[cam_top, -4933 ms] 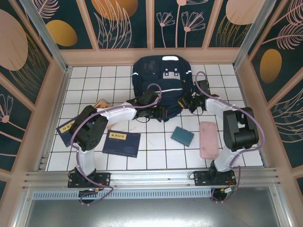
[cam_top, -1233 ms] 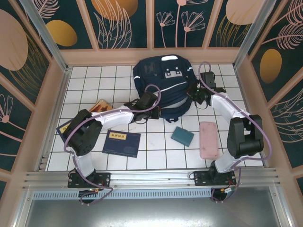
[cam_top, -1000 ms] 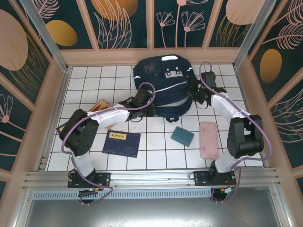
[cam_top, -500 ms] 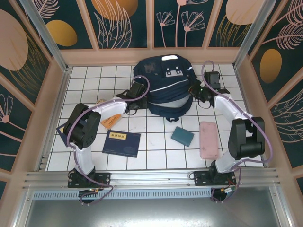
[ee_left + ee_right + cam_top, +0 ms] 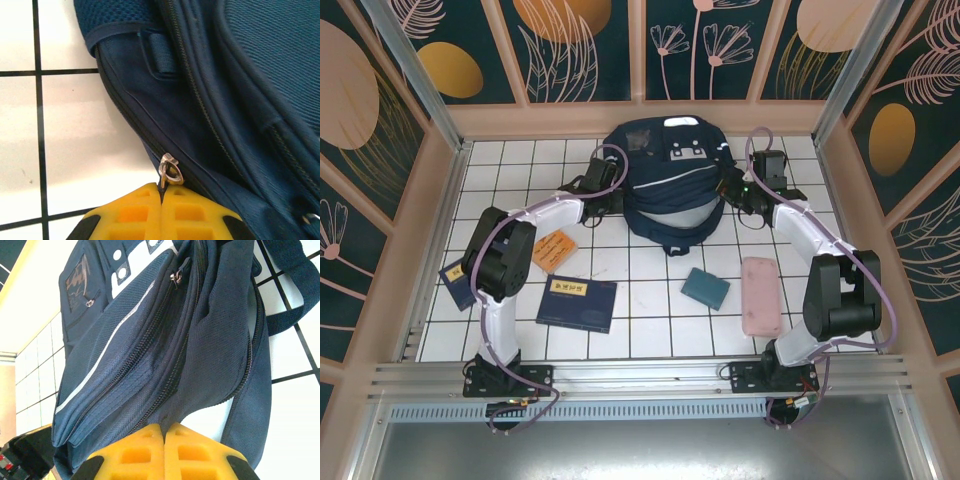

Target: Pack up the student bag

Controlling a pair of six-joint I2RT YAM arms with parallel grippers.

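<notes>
Small navy book (image 5: 455,275): well left of student bag (image 5: 665,190), toward near side.
Orange flat item (image 5: 555,245): near-left of bag, well apart from it.
Navy book with yellow label (image 5: 578,301): nearer still, left of bag's centre.
Left gripper (image 5: 161,192): at bag's left side, yellow fingers (image 5: 135,217) pressed together, clamped on metal zipper pull (image 5: 169,170).
Student bag: lies flat on white tiled table (image 5: 520,165), between both grippers.
Teal flat item (image 5: 705,288): in front of bag.
Right gripper (image 5: 164,432): at bag's right side, jaws together, pinching fold of bag fabric.
Pink case (image 5: 760,295): near-right of bag.
</notes>
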